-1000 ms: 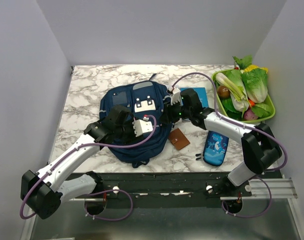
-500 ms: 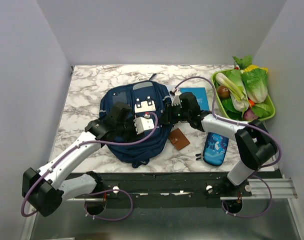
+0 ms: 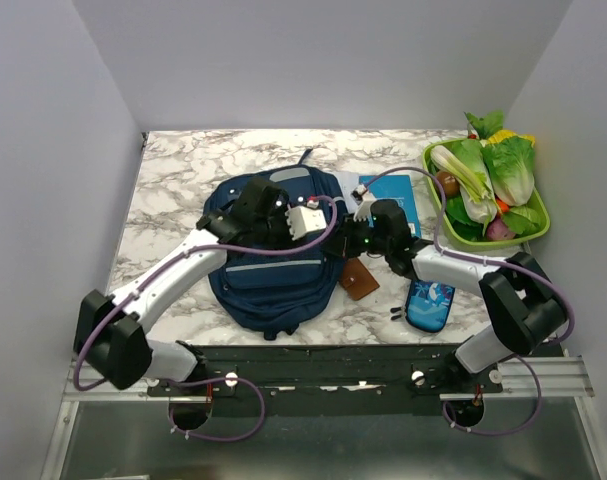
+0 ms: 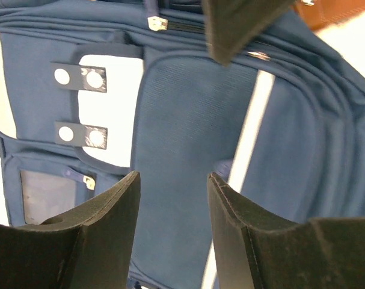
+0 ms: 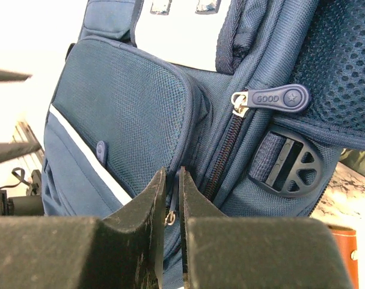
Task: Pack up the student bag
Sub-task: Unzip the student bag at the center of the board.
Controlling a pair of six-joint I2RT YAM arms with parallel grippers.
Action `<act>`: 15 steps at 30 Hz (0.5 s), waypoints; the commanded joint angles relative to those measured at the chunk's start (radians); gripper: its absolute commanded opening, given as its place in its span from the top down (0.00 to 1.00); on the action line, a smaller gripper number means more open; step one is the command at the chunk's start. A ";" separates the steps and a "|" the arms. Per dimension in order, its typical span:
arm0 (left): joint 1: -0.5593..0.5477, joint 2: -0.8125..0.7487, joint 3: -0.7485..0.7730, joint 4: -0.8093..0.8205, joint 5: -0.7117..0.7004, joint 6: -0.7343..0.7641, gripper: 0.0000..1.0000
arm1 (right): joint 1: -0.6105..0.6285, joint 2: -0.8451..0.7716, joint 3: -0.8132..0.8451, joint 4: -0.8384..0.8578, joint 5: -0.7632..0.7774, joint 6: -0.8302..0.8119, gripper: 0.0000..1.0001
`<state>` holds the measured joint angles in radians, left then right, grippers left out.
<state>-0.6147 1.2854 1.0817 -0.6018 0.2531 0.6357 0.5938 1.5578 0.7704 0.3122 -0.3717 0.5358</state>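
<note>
From above: large navy blue fabric backpack [image 3: 268, 275] flat on marbled table [image 3: 178, 170]; brown leather wallet [image 3: 359, 279], blue dinosaur-print pencil case [image 3: 430, 302] and flat blue book [image 3: 395, 190] all outside. Packing judged barely begun.

Left wrist: left gripper [image 4: 172, 180] hovering above the bag's front, jaws apart, holding nothing.

Right wrist: right gripper [image 5: 172, 177] pinched on small metal zipper pull [image 5: 169, 218] at the bag's side; opening apparently in hand.

Top view: the left arm [image 3: 178, 278] covers the upper middle of the navy blue fabric backpack [image 3: 273, 285], and the right tool [image 3: 345, 243] has its fingertips lost against the bag's right side. Right wrist view: whether the near-closed fingers [image 5: 147, 205] pinch the tiny zipper pull [image 5: 169, 217] is unclear. A brown leather wallet [image 4: 329, 12] is cut off at the upper right of the left wrist view.
</note>
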 commanded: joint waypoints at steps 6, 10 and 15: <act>0.090 0.337 0.237 -0.027 0.196 0.108 0.37 | 0.006 -0.041 -0.080 0.079 -0.035 0.036 0.81; 0.130 0.452 0.374 -0.196 0.345 0.231 0.26 | 0.006 -0.053 -0.095 0.110 -0.033 0.032 0.81; 0.161 0.596 0.590 -0.461 0.442 0.366 0.23 | 0.006 -0.064 -0.097 0.108 -0.027 0.016 0.82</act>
<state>-0.4732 1.7988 1.5337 -0.8005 0.5224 0.8425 0.5938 1.5204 0.6945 0.3965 -0.3744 0.5640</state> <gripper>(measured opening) 0.763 0.184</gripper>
